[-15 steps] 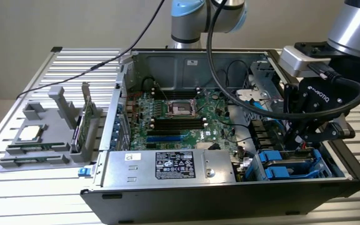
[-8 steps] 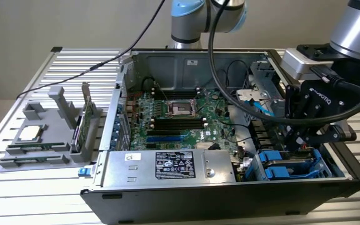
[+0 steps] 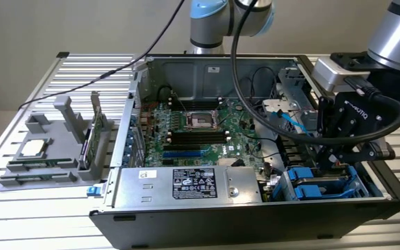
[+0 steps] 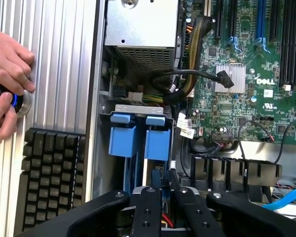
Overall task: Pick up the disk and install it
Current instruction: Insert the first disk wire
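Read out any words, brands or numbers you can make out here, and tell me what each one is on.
"DELL": in white on the green motherboard.
"ROBOTIQ": on the black gripper body, partly legible.
Black-and-white label on the silver power supply box: print too small to read.
White tags on the cables: too small to read.

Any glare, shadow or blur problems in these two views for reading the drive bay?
Exterior view: even lighting, though the black claw and arm shade the blue plastic drive carriers in the open black computer case. Wrist view: the ribbed silver table glares bright, the green motherboard reads clearly, and the near claw fingers look soft and dark.
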Controlling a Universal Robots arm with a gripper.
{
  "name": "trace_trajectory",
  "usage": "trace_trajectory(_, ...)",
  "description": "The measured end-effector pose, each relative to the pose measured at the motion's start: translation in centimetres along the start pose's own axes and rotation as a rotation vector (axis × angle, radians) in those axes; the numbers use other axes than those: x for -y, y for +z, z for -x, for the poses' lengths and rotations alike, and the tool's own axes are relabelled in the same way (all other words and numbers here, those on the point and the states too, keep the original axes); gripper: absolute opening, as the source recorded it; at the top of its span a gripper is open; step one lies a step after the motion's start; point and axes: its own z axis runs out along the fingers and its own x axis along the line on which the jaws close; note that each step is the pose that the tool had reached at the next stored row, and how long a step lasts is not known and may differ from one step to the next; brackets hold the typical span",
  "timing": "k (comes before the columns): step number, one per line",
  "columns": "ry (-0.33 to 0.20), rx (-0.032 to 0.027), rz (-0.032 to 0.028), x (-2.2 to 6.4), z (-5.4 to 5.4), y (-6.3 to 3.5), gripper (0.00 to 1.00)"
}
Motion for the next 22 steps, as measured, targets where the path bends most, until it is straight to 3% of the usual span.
trace_trajectory(14, 0.054, 0.0060, 0.0056, 0.22, -0.16, 0.40, 0.16)
trace_trajectory(22, 0.058, 0.0117, 0.0060, 0.57, -0.20, 0.51, 0.16)
